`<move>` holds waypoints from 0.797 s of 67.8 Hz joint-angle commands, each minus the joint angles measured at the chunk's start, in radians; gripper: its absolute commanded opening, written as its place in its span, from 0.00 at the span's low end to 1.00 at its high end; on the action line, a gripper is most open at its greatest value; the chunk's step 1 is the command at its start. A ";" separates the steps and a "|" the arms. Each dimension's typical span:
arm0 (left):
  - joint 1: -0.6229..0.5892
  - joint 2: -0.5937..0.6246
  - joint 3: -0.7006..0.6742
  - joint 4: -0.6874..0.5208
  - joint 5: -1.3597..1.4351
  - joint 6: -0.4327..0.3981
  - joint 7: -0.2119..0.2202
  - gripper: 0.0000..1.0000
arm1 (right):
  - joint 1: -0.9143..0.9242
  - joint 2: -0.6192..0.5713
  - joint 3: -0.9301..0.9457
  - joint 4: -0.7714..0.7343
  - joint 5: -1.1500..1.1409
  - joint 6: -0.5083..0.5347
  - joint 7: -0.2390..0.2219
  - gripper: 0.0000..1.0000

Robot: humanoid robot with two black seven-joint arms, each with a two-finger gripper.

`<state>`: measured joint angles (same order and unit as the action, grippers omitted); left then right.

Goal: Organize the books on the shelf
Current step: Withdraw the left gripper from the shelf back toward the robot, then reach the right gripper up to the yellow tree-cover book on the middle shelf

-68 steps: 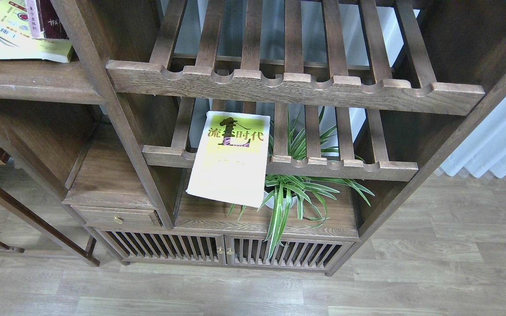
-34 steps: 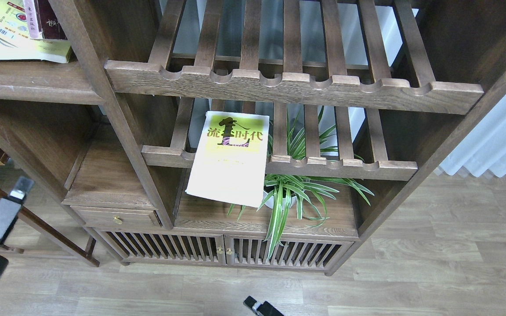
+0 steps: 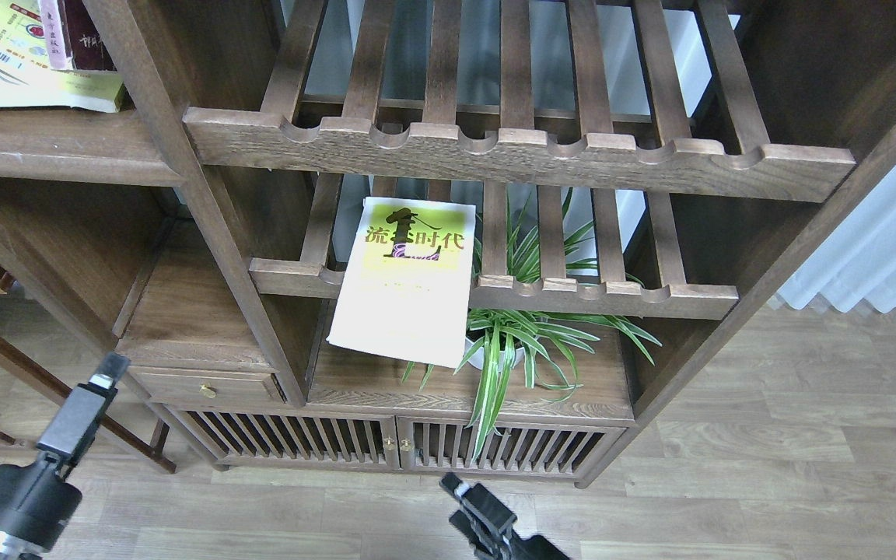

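On the lower slatted rack (image 3: 603, 292), one yellow-green-and-white book (image 3: 407, 281) lies flat with its near corner hanging over the front rail, well above both sets of fingers and touched by neither. Its cover carries dark Chinese characters on a green band over a pale lower half. At least three more books (image 3: 36, 58) sit stacked on the shelf (image 3: 51, 144) at upper left. Beside the lone book stands one potted plant (image 3: 522, 342). Whether the left fingers (image 3: 106, 373) and right fingers (image 3: 456, 486), low by the floor, are spread cannot be told; neither holds anything.
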<state>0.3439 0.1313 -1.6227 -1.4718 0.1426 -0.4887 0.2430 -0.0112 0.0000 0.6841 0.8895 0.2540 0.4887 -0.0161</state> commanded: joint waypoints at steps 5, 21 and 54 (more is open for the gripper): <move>0.015 0.004 -0.028 0.021 -0.001 0.000 0.001 1.00 | 0.008 0.000 -0.006 0.026 -0.002 0.000 0.001 0.99; 0.018 0.010 -0.068 0.080 -0.012 0.000 -0.007 1.00 | 0.028 0.000 -0.006 0.117 -0.005 0.000 0.002 0.99; 0.018 0.011 -0.069 0.130 -0.054 0.000 -0.007 1.00 | 0.131 0.000 -0.001 0.123 -0.002 0.000 0.087 0.99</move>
<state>0.3622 0.1425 -1.6920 -1.3456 0.0911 -0.4887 0.2355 0.1070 0.0000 0.6828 1.0124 0.2531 0.4887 0.0649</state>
